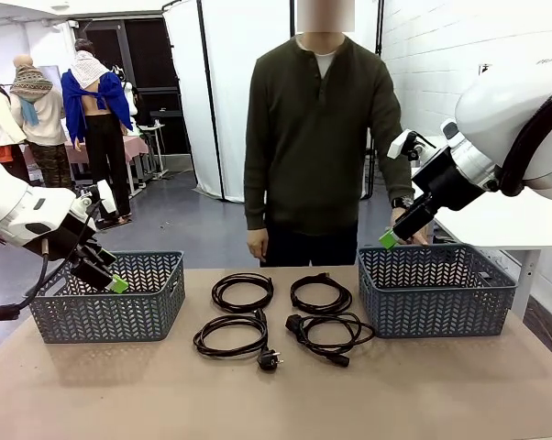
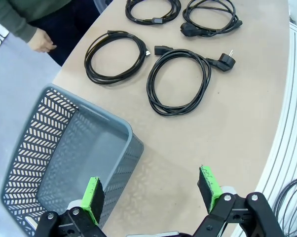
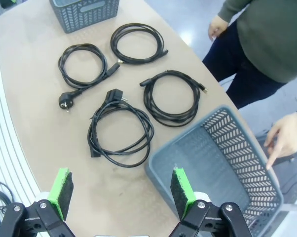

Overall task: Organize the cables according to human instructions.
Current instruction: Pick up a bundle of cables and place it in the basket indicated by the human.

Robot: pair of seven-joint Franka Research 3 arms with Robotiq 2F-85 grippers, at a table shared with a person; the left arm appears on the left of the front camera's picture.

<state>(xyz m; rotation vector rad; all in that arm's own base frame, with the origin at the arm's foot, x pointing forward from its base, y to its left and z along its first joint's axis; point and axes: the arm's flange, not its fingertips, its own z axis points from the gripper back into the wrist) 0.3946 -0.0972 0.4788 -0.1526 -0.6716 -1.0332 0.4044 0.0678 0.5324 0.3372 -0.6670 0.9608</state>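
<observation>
Four cables lie coiled flat mid-worktop, each apart, between two grey baskets. Easy single picks, I guess. Left claw and right claw spread wide, empty, parked over own baskets. Person's hand at right basket rim, probably pointing out destination.

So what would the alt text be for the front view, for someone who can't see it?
Four coiled black cables lie on a brown table between the left basket and the right basket, both grey lattice, with a person standing at the far side. The left gripper and right gripper, both open, hang by those baskets.
</observation>
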